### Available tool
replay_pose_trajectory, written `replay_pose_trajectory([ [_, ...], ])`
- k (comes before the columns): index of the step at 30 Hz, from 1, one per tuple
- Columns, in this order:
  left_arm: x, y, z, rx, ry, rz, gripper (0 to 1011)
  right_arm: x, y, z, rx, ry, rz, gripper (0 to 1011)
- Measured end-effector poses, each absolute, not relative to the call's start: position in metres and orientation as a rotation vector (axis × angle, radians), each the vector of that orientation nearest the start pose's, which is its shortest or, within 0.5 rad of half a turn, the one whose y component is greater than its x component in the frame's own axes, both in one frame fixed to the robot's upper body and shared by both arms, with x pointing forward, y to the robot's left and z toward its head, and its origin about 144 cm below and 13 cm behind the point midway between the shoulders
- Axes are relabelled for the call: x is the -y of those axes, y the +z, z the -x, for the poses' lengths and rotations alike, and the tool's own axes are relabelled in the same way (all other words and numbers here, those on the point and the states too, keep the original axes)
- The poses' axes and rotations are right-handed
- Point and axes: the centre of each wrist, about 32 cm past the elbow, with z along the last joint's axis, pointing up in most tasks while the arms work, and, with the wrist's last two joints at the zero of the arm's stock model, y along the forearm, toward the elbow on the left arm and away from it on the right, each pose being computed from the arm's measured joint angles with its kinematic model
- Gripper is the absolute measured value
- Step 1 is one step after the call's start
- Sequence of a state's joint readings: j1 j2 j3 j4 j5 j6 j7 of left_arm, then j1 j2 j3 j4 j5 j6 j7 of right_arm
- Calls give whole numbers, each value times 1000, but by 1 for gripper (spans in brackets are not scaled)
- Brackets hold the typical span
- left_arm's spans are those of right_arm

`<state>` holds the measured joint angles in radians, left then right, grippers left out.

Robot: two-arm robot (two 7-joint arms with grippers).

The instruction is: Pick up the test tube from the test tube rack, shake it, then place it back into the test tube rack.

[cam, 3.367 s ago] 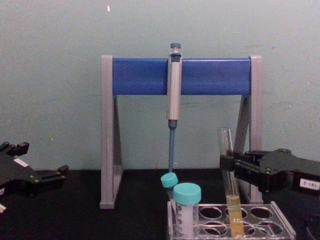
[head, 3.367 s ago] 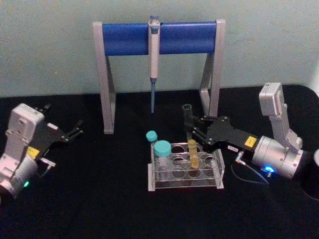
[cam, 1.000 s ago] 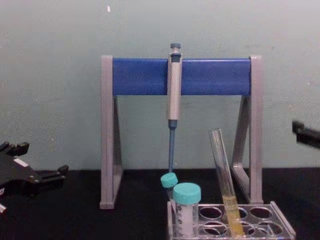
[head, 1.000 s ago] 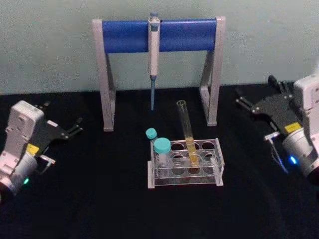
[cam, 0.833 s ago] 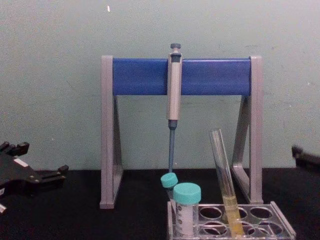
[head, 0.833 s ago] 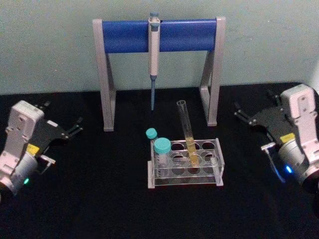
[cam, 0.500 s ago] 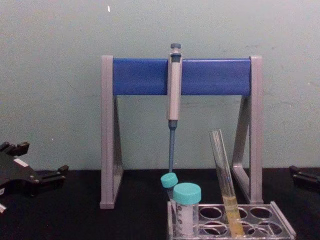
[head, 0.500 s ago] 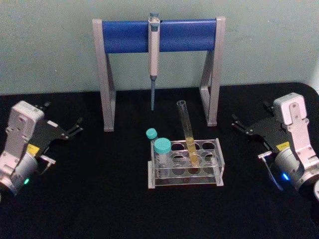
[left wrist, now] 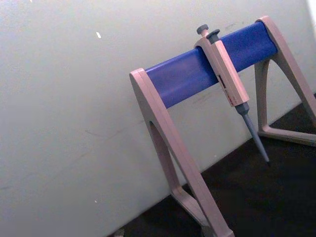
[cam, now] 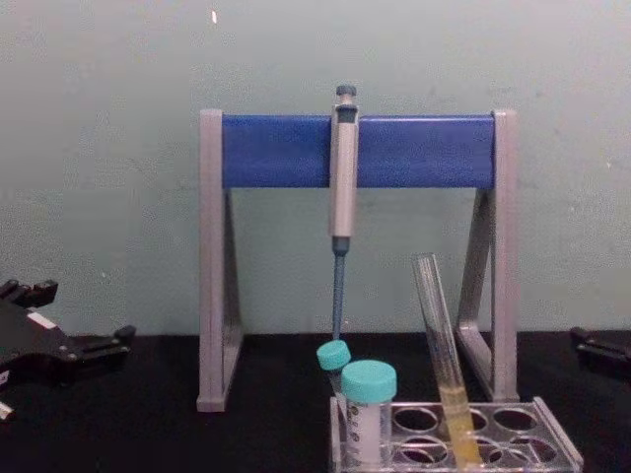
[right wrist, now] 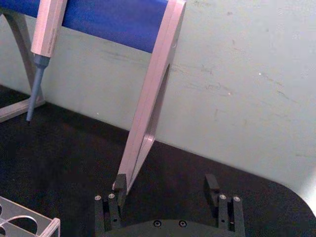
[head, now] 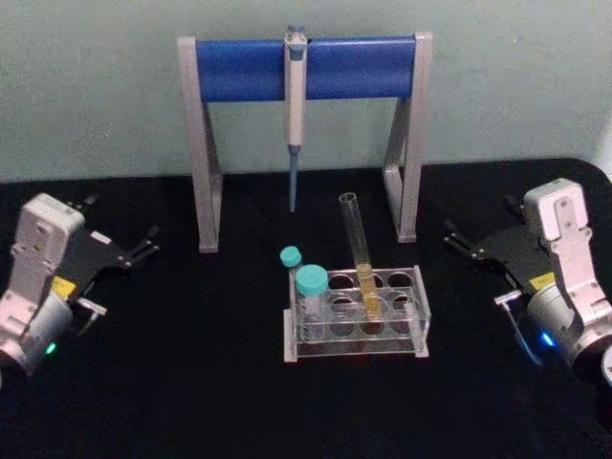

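The test tube (head: 357,247) stands in the test tube rack (head: 356,346), leaning toward the left, with yellow liquid in its lower part. The chest view shows the test tube (cam: 440,340) tilted in the rack (cam: 558,445), free of any gripper. My right gripper (head: 478,224) is open and empty, well to the right of the rack. In the right wrist view its fingers (right wrist: 118,186) stand wide apart, and a corner of the rack (right wrist: 30,220) shows. My left gripper (head: 122,224) is parked open at the far left, also seen in the chest view (cam: 71,317).
A grey-and-blue pipette stand (head: 306,69) stands behind the rack with a pipette (head: 295,105) hanging from its bar. Two teal-capped tubes (head: 310,283) sit at the rack's left end. Black tabletop lies open on both sides of the rack.
My right gripper has let go of the test tube and drawn back to the right. The tube now leans in the rack. The left arm has not moved.
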<state>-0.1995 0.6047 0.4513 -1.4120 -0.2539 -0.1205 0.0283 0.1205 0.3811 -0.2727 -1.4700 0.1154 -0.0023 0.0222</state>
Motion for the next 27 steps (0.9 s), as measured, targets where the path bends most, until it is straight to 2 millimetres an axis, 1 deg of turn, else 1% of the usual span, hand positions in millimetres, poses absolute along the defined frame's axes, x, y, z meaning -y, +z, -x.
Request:
replay_pose_trajectory([
  [27,-310,1140,-489,285,1248,-304,1001,269,1142,-484,189,-1314,255,1000],
])
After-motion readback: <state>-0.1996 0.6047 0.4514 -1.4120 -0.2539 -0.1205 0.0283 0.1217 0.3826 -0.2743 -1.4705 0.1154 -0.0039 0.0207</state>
